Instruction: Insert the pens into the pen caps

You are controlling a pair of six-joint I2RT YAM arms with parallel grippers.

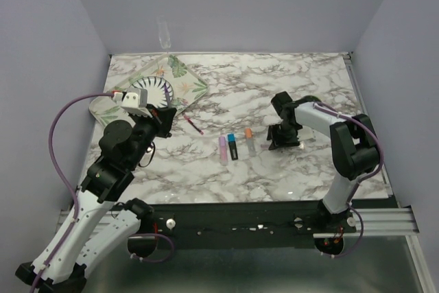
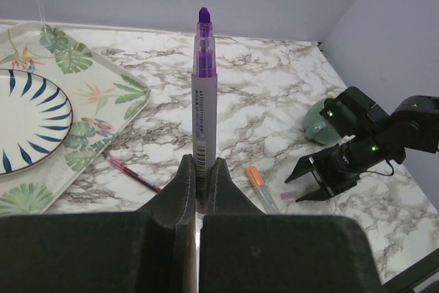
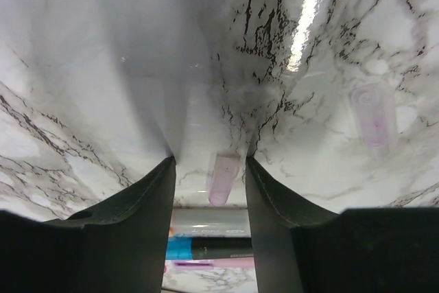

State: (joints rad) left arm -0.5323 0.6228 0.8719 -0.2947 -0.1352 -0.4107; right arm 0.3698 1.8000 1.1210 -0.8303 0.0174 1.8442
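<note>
My left gripper (image 2: 200, 166) is shut on a purple marker (image 2: 204, 101), whose uncapped purple tip points away from the wrist; in the top view this gripper (image 1: 167, 116) is raised at the left by the tray. My right gripper (image 3: 209, 162) is open and low over the table, its fingers either side of a light purple cap (image 3: 224, 178) lying flat; the cap also shows in the left wrist view (image 2: 287, 196). A pink marker (image 1: 223, 149), a black marker with a blue end (image 1: 233, 147) and a grey marker with an orange end (image 1: 250, 141) lie side by side mid-table. A thin red pen (image 1: 193, 125) lies left of them.
A leaf-patterned tray (image 1: 185, 80) with a striped plate (image 1: 154, 90) sits at the back left, with a glass (image 1: 163, 32) behind it. A teal-green mug (image 2: 319, 120) stands just behind the right arm. A faint pale purple shape (image 3: 374, 118) shows on the glossy marble right of the right fingers.
</note>
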